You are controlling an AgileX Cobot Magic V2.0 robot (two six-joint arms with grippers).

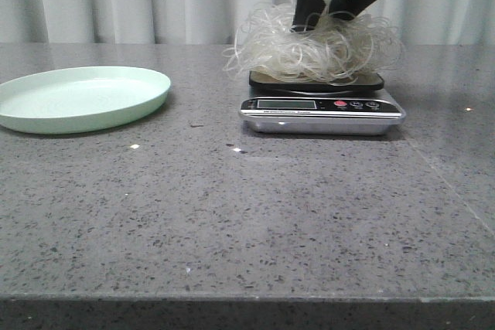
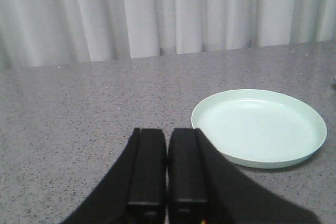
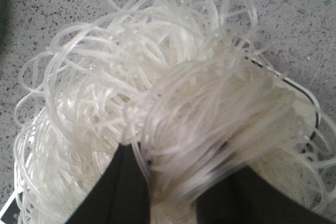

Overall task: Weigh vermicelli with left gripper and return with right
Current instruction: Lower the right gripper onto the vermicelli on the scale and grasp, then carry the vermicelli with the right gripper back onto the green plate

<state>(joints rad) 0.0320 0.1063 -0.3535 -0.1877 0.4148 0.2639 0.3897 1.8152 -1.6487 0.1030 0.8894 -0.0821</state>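
Two arms are on my feeds, and only the right one is busy. My right gripper (image 1: 334, 7) is down in the vermicelli (image 1: 313, 45), which sits as a fluffy tangle on the scale (image 1: 322, 106), spilling over the edges of the platform. On the right wrist feed the fingers (image 3: 118, 190) are spread with a thick bunch of strands lying between them; I cannot tell whether they have any real pinch on it. My left gripper (image 2: 167, 174) has its fingers pressed together on nothing, parked just beside the pale green plate (image 2: 310, 142), which is bare and stands well to the left of the scale on the tabletop (image 1: 232, 222).

By my reading the weighing is done and the return to the plate is the step in hand. I expect the noodles to be very light, springy and brittle: loose glassy loops that slide past one another and snap if crushed. I would take hold deep in the dense middle of the tangle, not the outer loops, since those would likely pull free and trail. Stray loops hanging off the scale may snag on its edge as the bundle lifts.
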